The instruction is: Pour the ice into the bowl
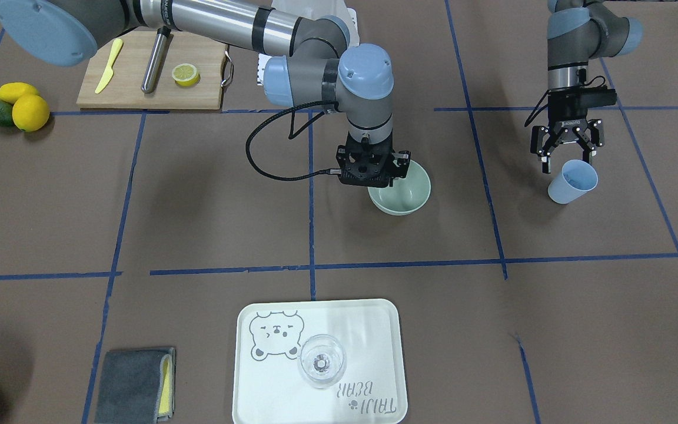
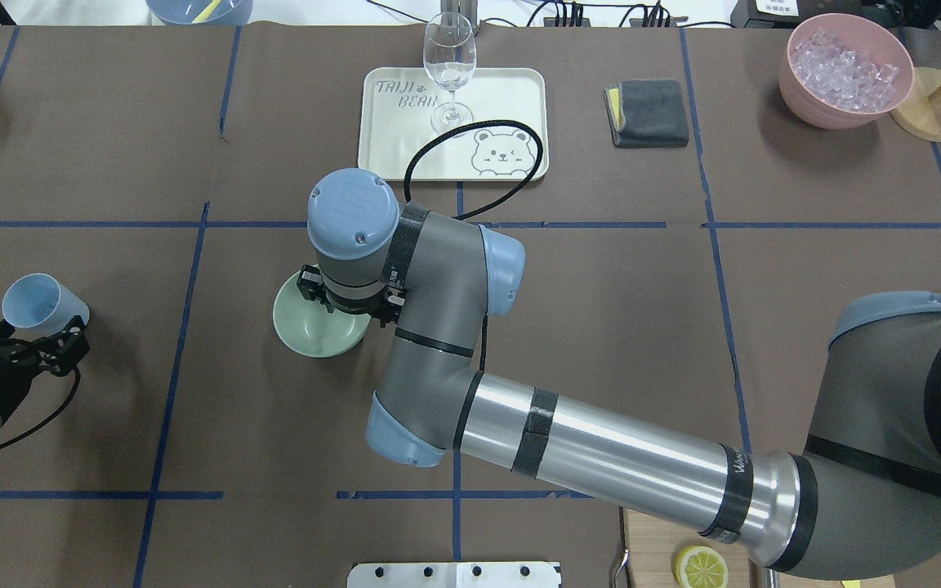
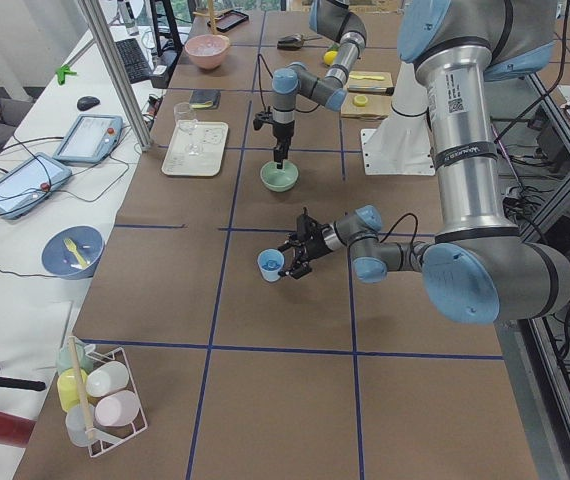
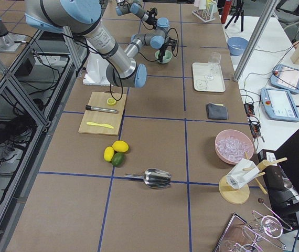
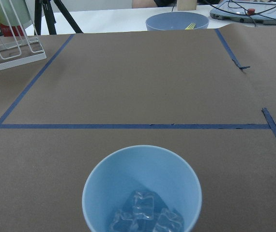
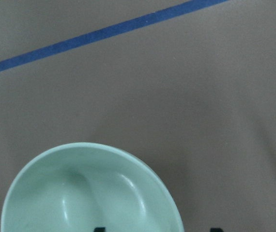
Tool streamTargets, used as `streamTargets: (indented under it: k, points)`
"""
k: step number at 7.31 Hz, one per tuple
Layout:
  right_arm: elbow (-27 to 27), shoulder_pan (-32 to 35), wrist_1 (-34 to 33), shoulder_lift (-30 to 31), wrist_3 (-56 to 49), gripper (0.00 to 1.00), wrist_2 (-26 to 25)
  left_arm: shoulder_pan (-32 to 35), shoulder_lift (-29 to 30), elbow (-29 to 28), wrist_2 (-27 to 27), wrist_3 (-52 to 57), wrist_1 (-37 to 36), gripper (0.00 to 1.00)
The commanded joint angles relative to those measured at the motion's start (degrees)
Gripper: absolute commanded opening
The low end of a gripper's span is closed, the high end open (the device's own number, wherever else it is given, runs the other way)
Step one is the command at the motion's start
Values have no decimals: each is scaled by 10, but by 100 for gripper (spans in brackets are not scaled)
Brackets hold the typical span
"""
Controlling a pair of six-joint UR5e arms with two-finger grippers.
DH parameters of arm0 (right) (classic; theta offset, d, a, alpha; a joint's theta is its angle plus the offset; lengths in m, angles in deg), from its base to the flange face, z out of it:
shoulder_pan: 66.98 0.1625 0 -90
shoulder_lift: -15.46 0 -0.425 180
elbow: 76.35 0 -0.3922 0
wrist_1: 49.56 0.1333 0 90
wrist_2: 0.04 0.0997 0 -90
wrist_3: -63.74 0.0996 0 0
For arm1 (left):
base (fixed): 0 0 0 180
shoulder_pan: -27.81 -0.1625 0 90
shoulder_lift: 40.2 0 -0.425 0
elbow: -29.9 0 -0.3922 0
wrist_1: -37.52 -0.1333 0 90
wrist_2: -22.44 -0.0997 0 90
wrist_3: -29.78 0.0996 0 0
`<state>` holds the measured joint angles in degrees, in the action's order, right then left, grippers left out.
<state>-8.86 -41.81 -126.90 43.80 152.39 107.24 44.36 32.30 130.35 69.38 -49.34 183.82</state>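
My left gripper is open at a light blue cup, well to the side of the bowl. The left wrist view shows several clear ice cubes at the bottom of the cup. The sage-green bowl sits near the table's middle and looks bare inside. My right gripper points down at the bowl's rim. Its fingertips stand apart, one inside the rim and one outside. From overhead, the cup is far left of the bowl.
A white tray with a wine glass and a grey cloth lie on the operators' side. A pink bowl of ice stands at the far corner. A cutting board with a lemon half, two lemons and an avocado lie near the robot.
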Motion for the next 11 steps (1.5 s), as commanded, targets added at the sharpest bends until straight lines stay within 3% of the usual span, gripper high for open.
streamTargets:
  k: [1,4,6,8,9,10,11]
  points:
    - [5,11,-5,0,-3,100,5,0,37,-47,-31,-19,2,100]
    - [8,22,-17,5,-4,100,13,1,47,-65,-32,-25,3,100]
    - [70,27,-103,22,-36,100,15,1,43,-70,-35,-24,4,99]
    - [137,32,-120,78,-52,100,15,1,47,-73,-35,-24,4,95]
    - [169,37,-120,108,-64,100,15,2,48,-76,-35,-24,4,76]
    - [197,42,-120,137,-69,100,16,4,47,-76,-35,-23,4,43]
    - [243,46,-120,185,-87,100,18,9,48,-73,-34,-18,4,0]
